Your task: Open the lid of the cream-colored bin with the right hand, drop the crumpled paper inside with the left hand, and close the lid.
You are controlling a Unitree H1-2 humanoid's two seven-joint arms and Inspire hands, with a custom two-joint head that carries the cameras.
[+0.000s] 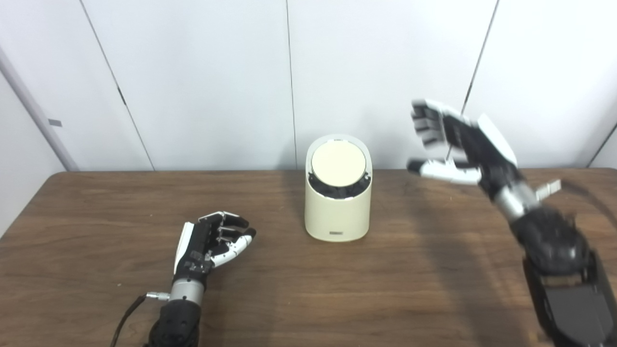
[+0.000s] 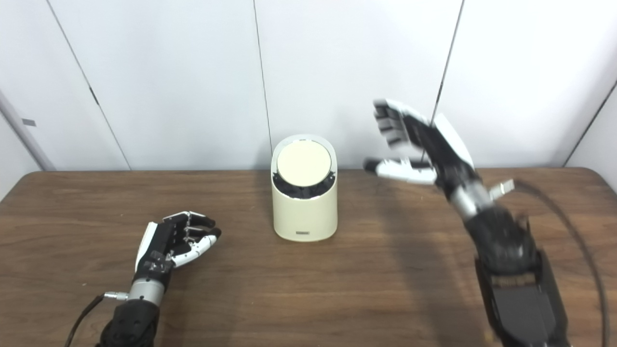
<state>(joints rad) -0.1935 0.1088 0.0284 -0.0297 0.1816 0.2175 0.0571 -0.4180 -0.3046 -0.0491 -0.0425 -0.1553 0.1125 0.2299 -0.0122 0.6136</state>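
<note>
A: A cream-colored bin (image 1: 338,202) stands upright near the far middle of a brown wooden table (image 1: 385,284), white wall panels (image 1: 202,72) behind it. Where are the hands?

B: The right hand (image 1: 458,142) is raised in the air to the right of the bin, well apart from it and above the level of its top. Its fingers are spread, thumb stretched toward the bin, and it grasps nothing. It looks slightly blurred.

A: And the left hand (image 2: 174,239)?

B: Low over the table, left of the bin and nearer the camera, not touching it. Its fingers are curled inward toward the thumb. Nothing shows between them; whether something small sits inside the curl cannot be told.

A: The lid (image 2: 303,163)?

B: A round, pale disc, set in the slanted top of the bin and tilted toward the camera. A dark gap (image 1: 337,189) runs beneath its lower edge, so whether it sits fully flush is unclear.

A: Any brand or writing?

B: A small grey label (image 1: 336,233) sits low on the bin's front, just above its base. It is too small to read. A grey tag (image 1: 55,122) on the wall at far left carries no legible text either.

A: The crumpled paper?

B: Not visible in either view.
</note>
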